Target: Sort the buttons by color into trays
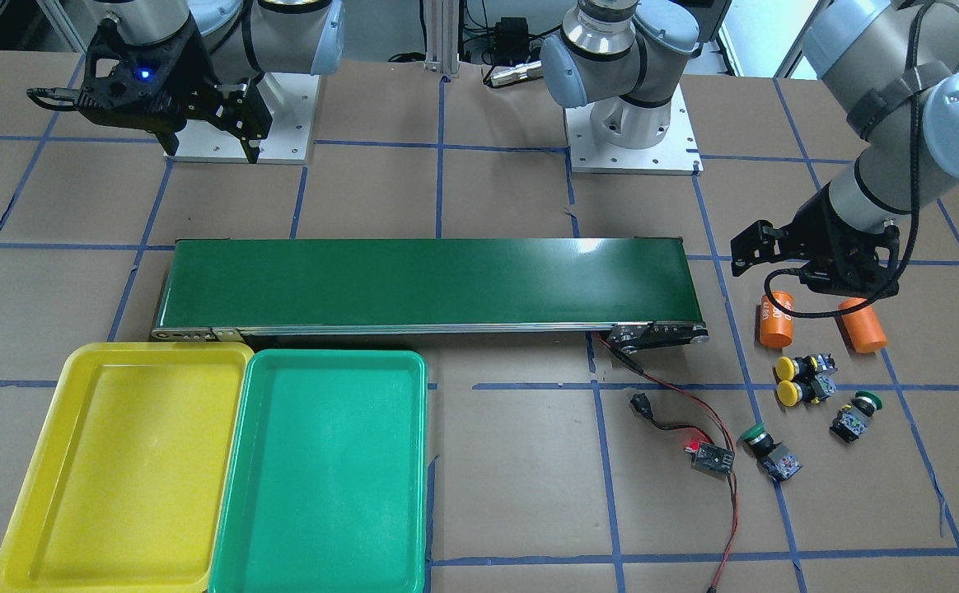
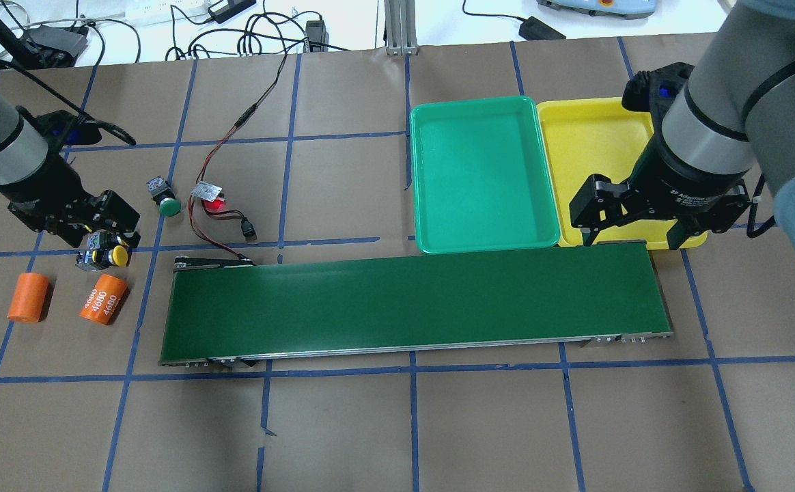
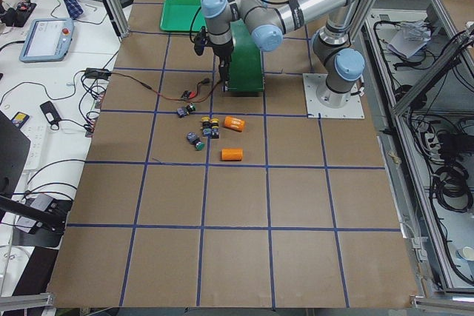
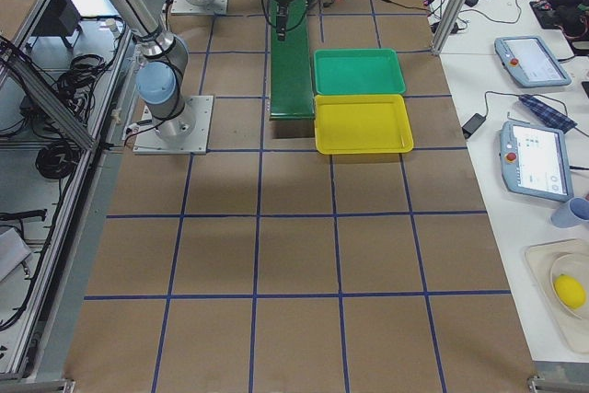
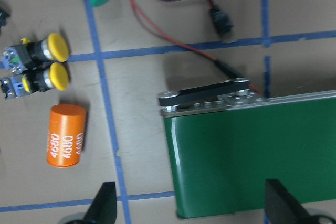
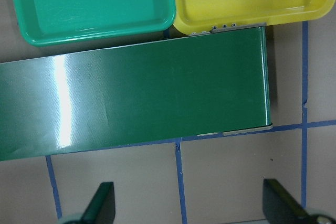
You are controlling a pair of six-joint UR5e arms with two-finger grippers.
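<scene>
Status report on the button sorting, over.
Left gripper open, empty; right gripper open, empty. Two yellow buttons, two green buttons on the table, unsorted; yellow tray and green tray empty. Orange cylinders close beside the yellow pair.

Yellow buttons (image 1: 786, 367) touch, green buttons (image 1: 753, 433) apart; yellow tray (image 1: 117, 469) seemingly abuts green tray (image 1: 323, 469).

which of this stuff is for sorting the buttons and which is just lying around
For the job:
yellow buttons
green buttons
yellow tray
green tray

Just lying about:
orange cylinders
circuit board with its red wires
conveyor belt
</scene>
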